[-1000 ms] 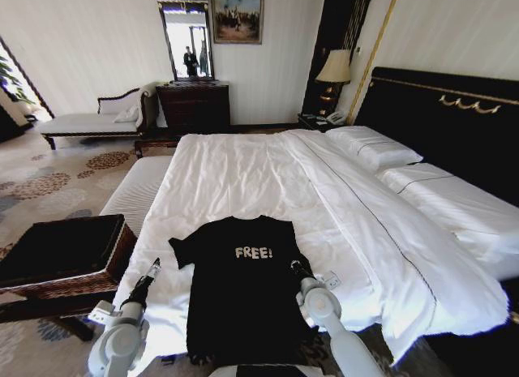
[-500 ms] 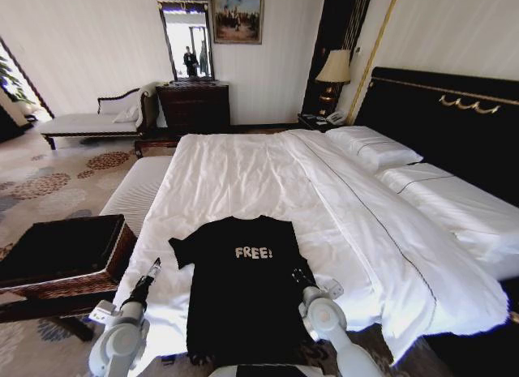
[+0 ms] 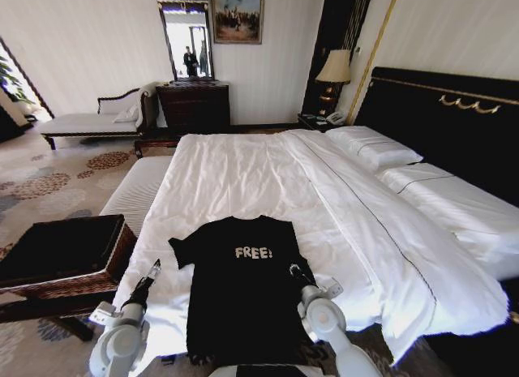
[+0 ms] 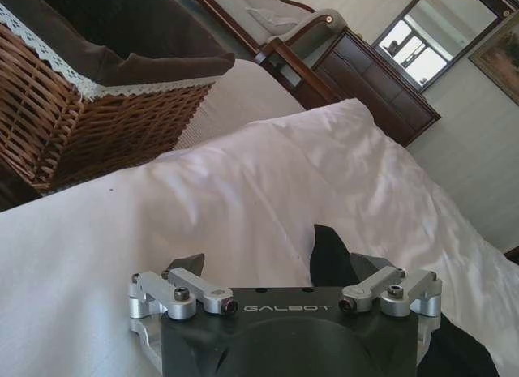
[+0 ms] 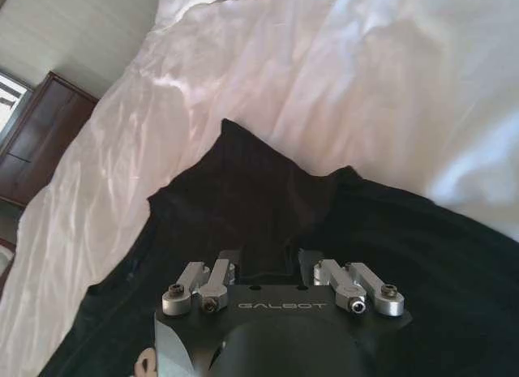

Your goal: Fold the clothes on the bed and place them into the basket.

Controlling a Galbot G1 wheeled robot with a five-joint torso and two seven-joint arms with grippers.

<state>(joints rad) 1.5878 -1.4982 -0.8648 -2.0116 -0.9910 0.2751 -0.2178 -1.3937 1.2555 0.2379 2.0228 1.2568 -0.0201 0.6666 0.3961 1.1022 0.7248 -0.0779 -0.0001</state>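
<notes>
Bed (image 3: 243, 174): white; shirt (image 3: 243, 288) flat at its near edge; basket (image 3: 65, 255) left, unfilled.
Left gripper (image 4: 268, 259): I see it spread over sheet.
Right gripper (image 5: 268, 259): opening over sleeve; I've pulled back slightly; fold pending.

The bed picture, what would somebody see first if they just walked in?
Probably the black shirt with white "FREE!" letters, lying flat on the near end of the huge white bed. The left gripper hovers over the sheet beside the shirt's sleeve, and the right gripper sits at the shirt's other side, over its sleeve. A brown wicker basket waits on a dark wooden bench to the left of the bed.
</notes>
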